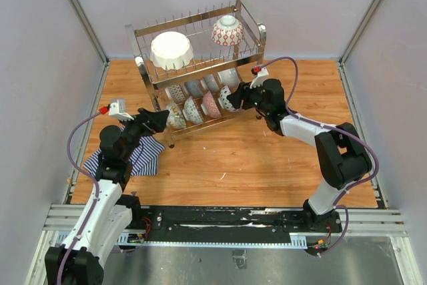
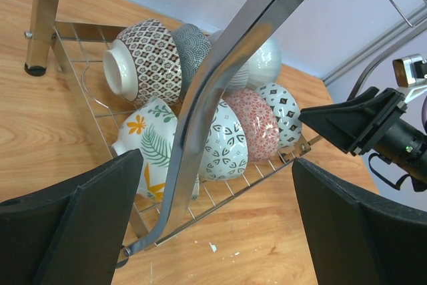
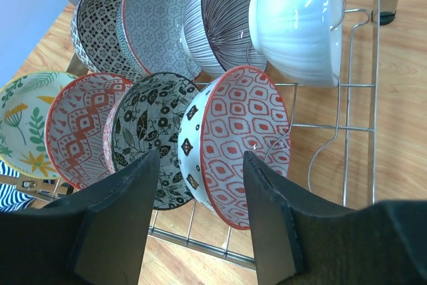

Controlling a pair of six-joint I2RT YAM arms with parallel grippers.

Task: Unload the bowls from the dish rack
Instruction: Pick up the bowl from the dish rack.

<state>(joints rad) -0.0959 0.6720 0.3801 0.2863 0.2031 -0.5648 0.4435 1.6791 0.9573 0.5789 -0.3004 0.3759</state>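
I am looking through the right wrist camera: the right pincer [image 3: 200, 155] is standing partly open, one finger on each side of the rim of a bowl with red ovals [image 3: 240, 131], and I am not seeing it clamped yet. That bowl is leaning at the right end of the front row on the lower tier of the dish rack [image 2: 220, 78].

I am counting four bowls in that front row and four more in the row behind it, eight on the lower tier. On the upper tier two bowls are resting upside down: a large white scalloped bowl [image 1: 171, 50] on the left and a white bowl with red lattice [image 1: 227, 31] on the right. That is making ten bowls, all in the rack.

The left pincer [image 2: 215, 159] is hanging wide open and empty by the rack's left end, with the chrome end bar crossing its view.

The rack is standing toward the back of the wooden bench [image 1: 267, 165]. One striped cloth [image 1: 143, 155] is lying on the bench below the left arm.
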